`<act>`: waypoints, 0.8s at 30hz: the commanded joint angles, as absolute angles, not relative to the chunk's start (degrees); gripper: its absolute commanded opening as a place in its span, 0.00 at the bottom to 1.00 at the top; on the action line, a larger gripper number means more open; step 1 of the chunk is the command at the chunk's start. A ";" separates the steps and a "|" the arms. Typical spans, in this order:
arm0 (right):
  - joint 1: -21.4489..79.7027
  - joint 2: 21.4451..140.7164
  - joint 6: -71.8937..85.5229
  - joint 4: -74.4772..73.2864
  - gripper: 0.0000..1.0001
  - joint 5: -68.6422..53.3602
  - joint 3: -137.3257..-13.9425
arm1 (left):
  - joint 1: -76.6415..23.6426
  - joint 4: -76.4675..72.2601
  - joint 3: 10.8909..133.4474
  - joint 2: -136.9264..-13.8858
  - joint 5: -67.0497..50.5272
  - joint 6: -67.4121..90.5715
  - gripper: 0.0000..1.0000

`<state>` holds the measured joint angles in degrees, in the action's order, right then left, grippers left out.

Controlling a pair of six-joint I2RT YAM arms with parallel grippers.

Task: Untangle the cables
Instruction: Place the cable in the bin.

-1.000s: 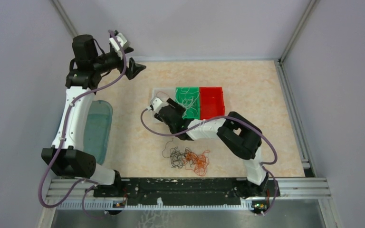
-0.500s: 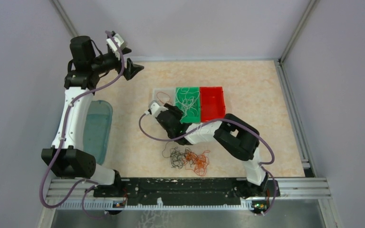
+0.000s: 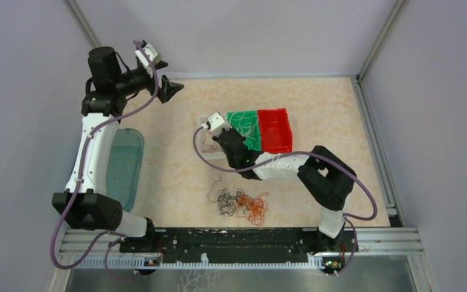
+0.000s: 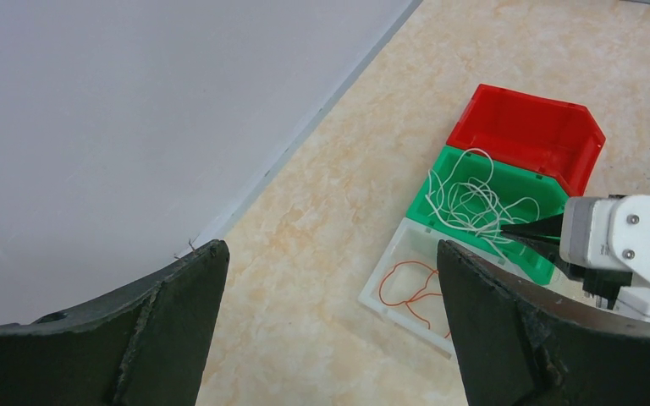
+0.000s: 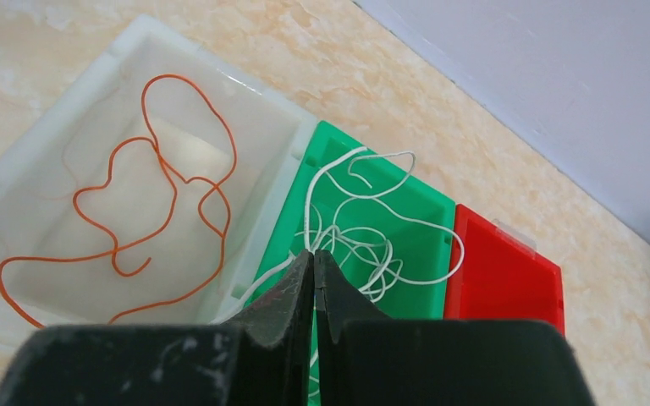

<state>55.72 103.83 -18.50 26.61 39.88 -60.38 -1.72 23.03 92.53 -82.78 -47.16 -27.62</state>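
We logged white cables [image 5: 364, 254] in the green bin [image 5: 425, 205], one orange cable [image 5: 161, 173] beside it; tangle [image 3: 241, 204] not yet separated (right end effector [image 5: 314, 258] clenched, left end effector [image 4: 328, 249] released).

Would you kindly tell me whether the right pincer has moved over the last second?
Yes. In the top view the right pincer has shifted rightward and a little farther from the tangled cables on the table, ending at the green bin.
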 commanded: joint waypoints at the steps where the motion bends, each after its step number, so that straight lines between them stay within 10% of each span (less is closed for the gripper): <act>1: 53.01 100.07 -12.20 26.74 0.02 35.57 -59.93 | -1.20 21.37 91.91 -80.91 -48.68 -26.92 0.97; 7: 51.17 95.44 -10.73 27.02 0.49 25.23 -54.78 | -1.23 21.43 91.50 -80.85 -48.91 -26.85 0.98; 24: 50.37 88.66 -34.33 23.28 0.59 2.05 -44.17 | -1.05 21.27 91.59 -81.15 -49.85 -25.62 0.98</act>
